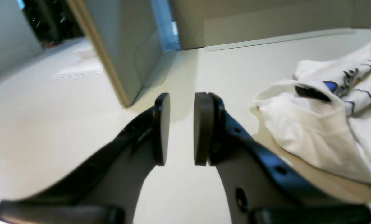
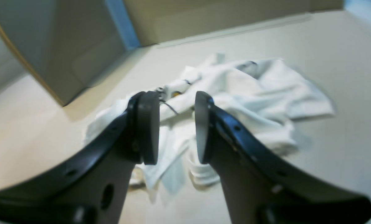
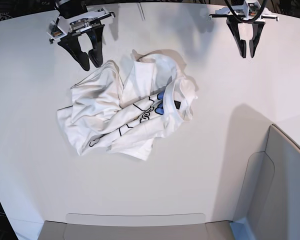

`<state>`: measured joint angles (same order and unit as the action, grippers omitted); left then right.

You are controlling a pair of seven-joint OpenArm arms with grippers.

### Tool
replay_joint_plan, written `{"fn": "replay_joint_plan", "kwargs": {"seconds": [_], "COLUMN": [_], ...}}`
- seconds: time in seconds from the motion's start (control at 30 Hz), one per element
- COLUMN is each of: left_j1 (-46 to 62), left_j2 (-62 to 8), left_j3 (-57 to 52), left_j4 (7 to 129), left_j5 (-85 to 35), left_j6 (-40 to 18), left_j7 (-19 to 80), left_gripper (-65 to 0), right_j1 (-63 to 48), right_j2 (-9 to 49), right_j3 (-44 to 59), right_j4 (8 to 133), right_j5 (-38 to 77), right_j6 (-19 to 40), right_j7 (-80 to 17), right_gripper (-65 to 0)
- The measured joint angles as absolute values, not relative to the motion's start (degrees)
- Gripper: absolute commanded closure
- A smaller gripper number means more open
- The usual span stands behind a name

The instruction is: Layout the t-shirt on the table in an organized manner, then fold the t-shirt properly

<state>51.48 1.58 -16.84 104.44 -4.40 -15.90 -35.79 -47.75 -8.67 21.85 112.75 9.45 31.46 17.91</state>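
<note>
Two tools apart | left tool (image 3: 248, 49) hangs over bare table, right tool (image 3: 89, 61) at t-shirt's edge

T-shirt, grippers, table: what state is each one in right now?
T-shirt: crumpled in a heap on the table, not laid out, not folded, held by neither gripper.
Left gripper: open, empty, above bare table beside the shirt.
Right gripper: open, empty, hanging at the shirt's edge.
Table: white, bare around the shirt.
Grey panels: upright along the table's edge.
</note>
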Motion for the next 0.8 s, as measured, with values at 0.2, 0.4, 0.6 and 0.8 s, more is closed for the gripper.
{"fn": "replay_joint_plan", "kwargs": {"seconds": [0.2,0.4,0.6,0.8], "left_j1": [57.3,60.3,63.6,63.4], "left_j2": [1.6,3.1,7.4,7.2], "left_j3": [-19.6,-19.9,-19.8,-19.7], "left_j4": [100.4,94.0,85.5,74.0], "left_j5": [-7.9,-7.8,-7.6,-8.0], "left_j6": [-15.9,-16.0,-16.2,-16.2], "left_j7": [-43.4,-50.0,-59.4,-67.0], "left_gripper": [-13.0,-13.0,-13.0,-13.0], "right_j1": [-52.6,-53.2,-56.1,-56.1], "right_j2": [-8.8,-8.6,-8.5,-7.7], "right_j3": [22.8,22.8,22.8,22.8], "right_j4": [104.5,93.7,87.0,76.7], "right_j5": [10.8,10.6,10.8,10.7], "right_j6": [31.6,31.5,31.5,32.8], "right_j7": [29.8,39.9,53.5,63.8], "right_gripper": [-19.6,-19.6,-19.6,-19.6]}}
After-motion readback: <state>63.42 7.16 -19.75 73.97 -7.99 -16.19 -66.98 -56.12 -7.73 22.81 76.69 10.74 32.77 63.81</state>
